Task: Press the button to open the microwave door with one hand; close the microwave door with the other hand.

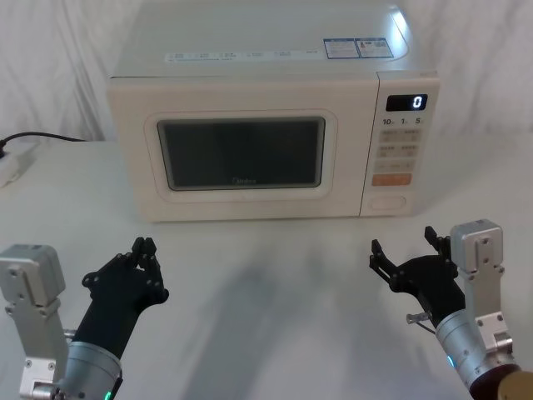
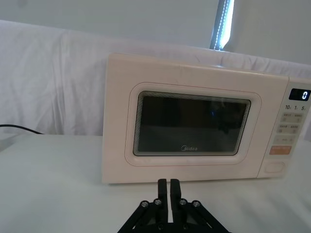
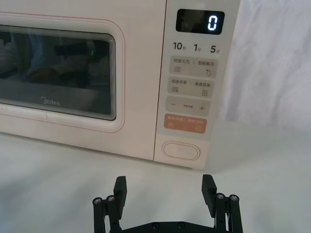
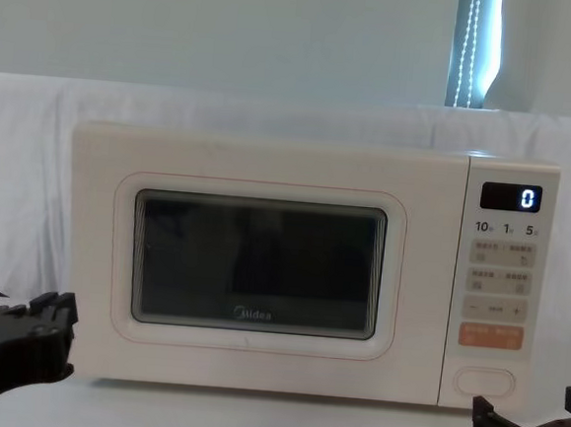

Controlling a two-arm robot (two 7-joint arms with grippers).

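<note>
— Door open yet?
— No. Microwave door (image 1: 241, 154) shut, button (image 3: 181, 150) far right (low on panel). Right claw (image 3: 164, 187) wide open, empty. Left claw (image 2: 168, 187) closed, empty.

The microwave (image 1: 258, 117) is a boxy cream unit standing upright at the back of the white desk (image 1: 266, 308), its front facing the robot. Its black display shows a white 0. The microwave door (image 1: 246, 150) is shut flush with the body; it is wide and cream, with a dark rounded glass window, a thin pink outline and a grey Midea logo. The button (image 3: 181, 150) (a wide cream oval, thinly outlined) sits lowest on the control panel, just beneath the orange key.
</note>
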